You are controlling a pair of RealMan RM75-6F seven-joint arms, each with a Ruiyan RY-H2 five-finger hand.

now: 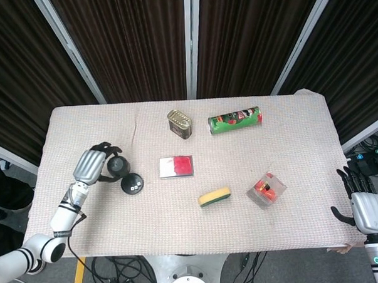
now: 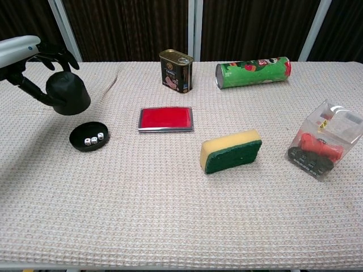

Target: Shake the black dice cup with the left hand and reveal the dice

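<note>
Black dice cup point(image 2: 68, 94) in left hand point(image 1: 89, 165) grasp (raised), red tin point(image 2: 165, 119) near dice point(image 2: 93, 139).

Bright, even overhead light, soft shadows, sharp focus, dark backdrop.

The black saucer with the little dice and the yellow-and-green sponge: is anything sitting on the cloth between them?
Nothing. In the chest view the cloth from the black base to the sponge is bare; the red tin lies farther back.
</note>
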